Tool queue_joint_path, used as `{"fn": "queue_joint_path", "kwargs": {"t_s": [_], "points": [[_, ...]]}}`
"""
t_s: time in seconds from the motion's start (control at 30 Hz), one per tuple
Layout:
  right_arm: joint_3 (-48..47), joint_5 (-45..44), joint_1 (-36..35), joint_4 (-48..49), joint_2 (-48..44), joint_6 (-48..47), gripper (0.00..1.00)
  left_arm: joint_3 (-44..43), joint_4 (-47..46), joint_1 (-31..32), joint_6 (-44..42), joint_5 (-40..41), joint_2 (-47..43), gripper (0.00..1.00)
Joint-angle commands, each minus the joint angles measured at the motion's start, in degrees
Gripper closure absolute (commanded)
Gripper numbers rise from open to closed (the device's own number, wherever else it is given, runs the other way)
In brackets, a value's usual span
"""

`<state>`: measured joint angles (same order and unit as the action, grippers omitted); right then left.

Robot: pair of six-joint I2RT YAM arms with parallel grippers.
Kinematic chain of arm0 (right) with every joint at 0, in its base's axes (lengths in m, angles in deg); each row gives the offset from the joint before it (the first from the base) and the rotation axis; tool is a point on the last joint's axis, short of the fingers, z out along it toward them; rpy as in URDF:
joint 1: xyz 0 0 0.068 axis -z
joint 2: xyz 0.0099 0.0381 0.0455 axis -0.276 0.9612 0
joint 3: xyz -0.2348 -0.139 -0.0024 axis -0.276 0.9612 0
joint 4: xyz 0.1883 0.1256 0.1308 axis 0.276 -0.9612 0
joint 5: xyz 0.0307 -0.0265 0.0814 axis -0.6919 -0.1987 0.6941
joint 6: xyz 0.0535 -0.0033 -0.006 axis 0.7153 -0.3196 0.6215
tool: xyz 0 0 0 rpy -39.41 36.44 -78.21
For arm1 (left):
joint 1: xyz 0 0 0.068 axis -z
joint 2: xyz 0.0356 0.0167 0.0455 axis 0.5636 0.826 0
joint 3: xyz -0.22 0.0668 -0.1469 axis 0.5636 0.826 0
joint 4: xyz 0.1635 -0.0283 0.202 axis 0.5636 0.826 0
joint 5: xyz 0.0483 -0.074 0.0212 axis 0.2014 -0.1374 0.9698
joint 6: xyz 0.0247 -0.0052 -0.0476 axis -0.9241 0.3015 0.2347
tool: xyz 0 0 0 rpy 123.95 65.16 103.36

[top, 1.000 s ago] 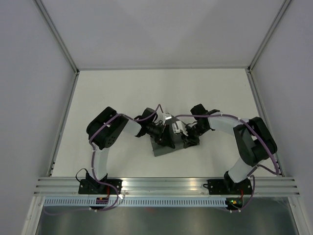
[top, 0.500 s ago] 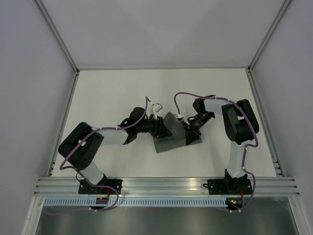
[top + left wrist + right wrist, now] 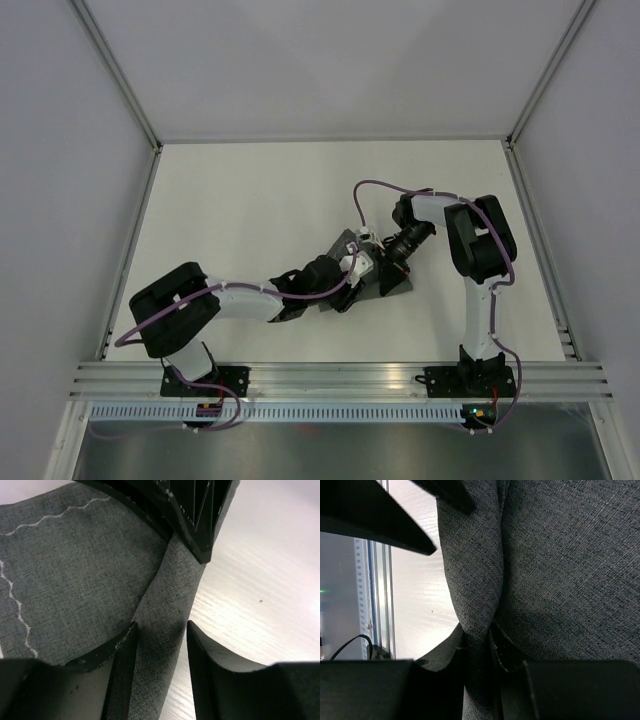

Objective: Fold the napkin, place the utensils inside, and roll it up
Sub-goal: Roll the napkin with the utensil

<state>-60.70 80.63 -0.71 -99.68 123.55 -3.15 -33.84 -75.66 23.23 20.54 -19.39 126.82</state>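
The dark grey napkin (image 3: 343, 245) lies folded at the table's middle, with a rolled ridge along one side. My left gripper (image 3: 352, 270) reaches in from the lower left. In the left wrist view its jaws (image 3: 160, 645) straddle the rolled ridge of the napkin (image 3: 75, 570). The left finger touches the cloth and bare table shows beside the right finger. My right gripper (image 3: 385, 265) is shut on the same ridge. In the right wrist view its jaws (image 3: 479, 645) pinch the napkin (image 3: 570, 555). The utensils are hidden.
The two grippers face each other, a few centimetres apart; the right gripper's black fingers (image 3: 200, 520) fill the top of the left wrist view. An aluminium rail (image 3: 340, 380) runs along the near edge. White walls with metal posts enclose the table.
My left arm has turned and stretched low along the table, with its gripper now on the napkin's near side. My right arm's elbow has drawn in; its gripper stays on the napkin.
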Motion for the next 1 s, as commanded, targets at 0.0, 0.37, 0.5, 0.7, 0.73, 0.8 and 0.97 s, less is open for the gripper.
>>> {"fn": "queue_joint_path", "kwargs": {"t_s": [0.0, 0.37, 0.5, 0.7, 0.73, 0.8, 0.97], "points": [[0.31, -6.38, 0.12, 5.11, 3.98, -1.93, 0.91, -1.21, 0.29, 2.57, -8.70, 10.63, 1.12, 0.51], [-1.37, -6.91, 0.03, 4.84, 5.82, 0.18, 0.91, -2.00, 1.96, 5.74, -12.32, 12.23, 5.24, 0.50], [-1.89, -7.08, 0.12, 4.67, 6.27, 0.79, 0.91, -2.17, 2.40, 5.74, -11.88, 11.27, 6.83, 0.50], [-1.90, -6.47, 0.12, 4.84, 6.00, 1.85, 0.87, -2.97, 3.02, 5.48, -9.33, 8.98, 8.15, 0.81], [-1.89, -6.21, 0.03, 5.10, 5.83, 1.94, 0.83, -3.14, 3.36, 5.04, -8.03, 8.54, 8.41, 0.85], [-1.54, -5.85, 0.12, 5.37, 5.04, 2.38, 0.76, -3.32, 3.98, 4.17, -6.79, 5.04, 8.94, 0.92], [-0.31, -4.19, 0.12, 5.63, 2.32, 3.08, 0.56, -2.18, 3.02, 1.53, -0.81, -6.45, 10.17, 0.98]]}}
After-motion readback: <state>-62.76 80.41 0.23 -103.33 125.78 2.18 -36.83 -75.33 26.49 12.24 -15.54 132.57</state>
